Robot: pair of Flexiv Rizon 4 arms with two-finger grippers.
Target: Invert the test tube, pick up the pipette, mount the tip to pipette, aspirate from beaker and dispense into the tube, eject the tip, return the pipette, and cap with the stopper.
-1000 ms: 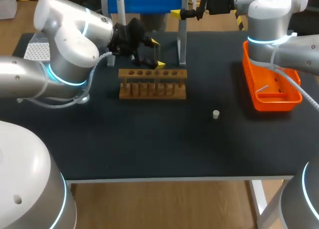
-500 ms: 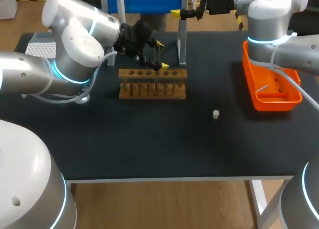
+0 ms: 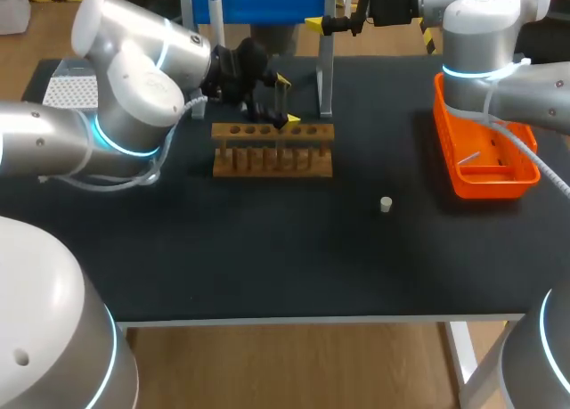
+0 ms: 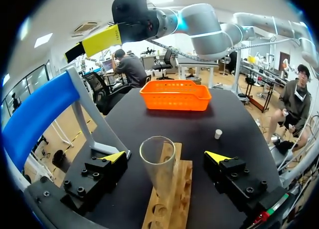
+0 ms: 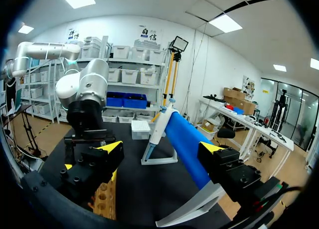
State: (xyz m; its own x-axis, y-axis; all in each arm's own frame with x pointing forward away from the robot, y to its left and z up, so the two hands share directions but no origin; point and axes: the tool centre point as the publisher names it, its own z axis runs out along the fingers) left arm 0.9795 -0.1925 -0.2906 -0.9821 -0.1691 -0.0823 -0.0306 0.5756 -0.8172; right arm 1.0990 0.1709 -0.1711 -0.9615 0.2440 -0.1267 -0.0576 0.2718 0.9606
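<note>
Closing off-centre is the risk: left gripper (image 4: 165, 157) wide open, empty, test tube (image 4: 157, 164) untouched between its fingers, so one finger could tip it in the rack (image 4: 182, 185).

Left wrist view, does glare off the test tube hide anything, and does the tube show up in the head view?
Left wrist view: no glare; the clear test tube shows only faint highlights, with the wooden rack visible through it. Head view: it barely shows against the dark table.
</note>
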